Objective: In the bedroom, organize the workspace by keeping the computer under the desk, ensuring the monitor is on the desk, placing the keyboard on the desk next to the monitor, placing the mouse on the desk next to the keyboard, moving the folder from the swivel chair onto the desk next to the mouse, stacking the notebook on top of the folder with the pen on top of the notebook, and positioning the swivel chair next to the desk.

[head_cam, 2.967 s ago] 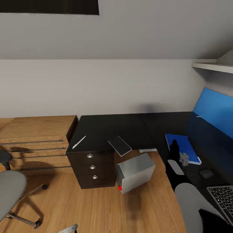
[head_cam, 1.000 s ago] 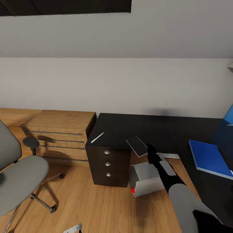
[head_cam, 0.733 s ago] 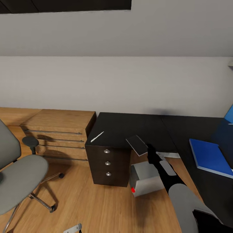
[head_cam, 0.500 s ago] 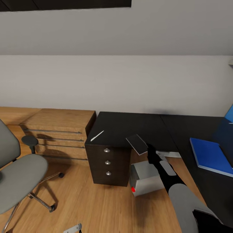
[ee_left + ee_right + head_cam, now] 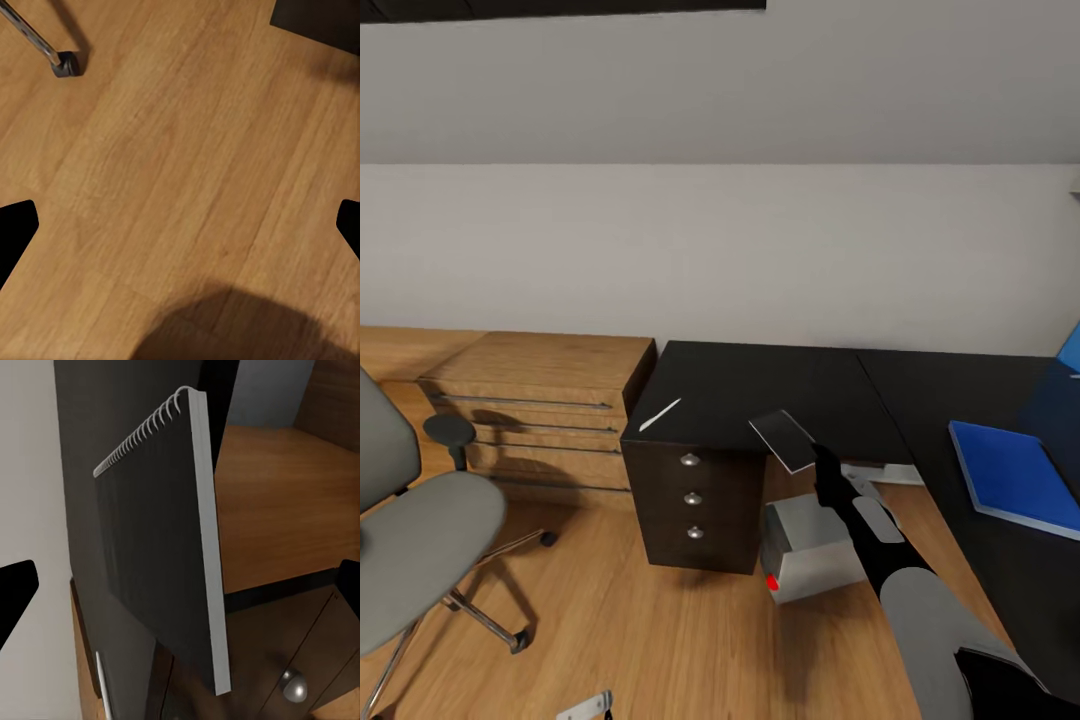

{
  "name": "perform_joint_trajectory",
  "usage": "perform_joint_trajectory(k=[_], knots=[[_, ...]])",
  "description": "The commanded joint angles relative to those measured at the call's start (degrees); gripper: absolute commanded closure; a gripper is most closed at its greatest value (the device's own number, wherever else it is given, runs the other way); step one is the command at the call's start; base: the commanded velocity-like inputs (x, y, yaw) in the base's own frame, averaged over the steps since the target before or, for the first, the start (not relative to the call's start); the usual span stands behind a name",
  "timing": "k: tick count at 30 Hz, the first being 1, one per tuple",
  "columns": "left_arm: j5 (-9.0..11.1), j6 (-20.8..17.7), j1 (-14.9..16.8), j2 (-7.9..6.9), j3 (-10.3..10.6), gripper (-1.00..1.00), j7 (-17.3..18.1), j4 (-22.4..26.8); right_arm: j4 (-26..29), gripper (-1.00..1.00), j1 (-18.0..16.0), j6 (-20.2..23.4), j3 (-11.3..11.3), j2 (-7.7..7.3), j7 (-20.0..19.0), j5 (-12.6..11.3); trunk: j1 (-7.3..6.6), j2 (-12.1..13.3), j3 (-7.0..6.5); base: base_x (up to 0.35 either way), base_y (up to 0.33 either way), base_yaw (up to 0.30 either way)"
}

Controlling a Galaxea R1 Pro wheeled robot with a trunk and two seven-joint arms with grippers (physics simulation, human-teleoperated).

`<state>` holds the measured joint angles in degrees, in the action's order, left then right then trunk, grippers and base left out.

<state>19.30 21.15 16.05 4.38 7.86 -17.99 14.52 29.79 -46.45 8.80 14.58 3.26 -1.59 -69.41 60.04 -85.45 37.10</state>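
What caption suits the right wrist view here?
Open right gripper facing a dark spiral-bound notebook overhanging the black desk edge.

Wooden floor (image 5: 620, 640) is running across the near scene. Light-wood dresser (image 5: 540, 410) with long bar handles is standing at left against the pale wall (image 5: 760, 250). Dark three-drawer pedestal (image 5: 695, 500), round metal knobs, is sitting just right of the dresser.

Matt black desk (image 5: 760, 385), wood-grain floor (image 5: 640, 630), wire-bound notebook (image 5: 161, 551).
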Motion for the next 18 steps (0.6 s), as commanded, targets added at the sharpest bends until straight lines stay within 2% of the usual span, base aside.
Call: perform_joint_trajectory(k=[1,3,15,18], knots=[[0.39,0.23,0.03,-0.03,0.49,-1.00,-0.28,-0.02,-0.02,-1.00,-0.04,0.40,0.45,0.10,-0.17,-0.29,0.00,-0.03,0.05,0.000,0.000,0.000],[0.39,0.26,0.03,-0.05,0.53,-1.00,-0.16,-0.02,-0.05,-1.00,-0.04,0.41,0.45,0.13,-0.17,-0.29,0.00,-0.03,0.05,0.000,0.000,0.000],[0.39,0.18,0.03,-0.07,0.58,-1.00,-0.14,-0.02,-0.17,-1.00,-0.03,0.43,0.45,0.16,-0.25,-0.22,2.63,-4.84,2.20,0.000,0.000,0.000],[0.39,0.23,0.03,-0.07,0.52,-1.00,-0.30,-0.02,-0.17,-1.00,-0.03,0.43,0.45,0.14,-0.25,-0.21,2.63,-4.84,2.20,0.000,0.000,0.000]])
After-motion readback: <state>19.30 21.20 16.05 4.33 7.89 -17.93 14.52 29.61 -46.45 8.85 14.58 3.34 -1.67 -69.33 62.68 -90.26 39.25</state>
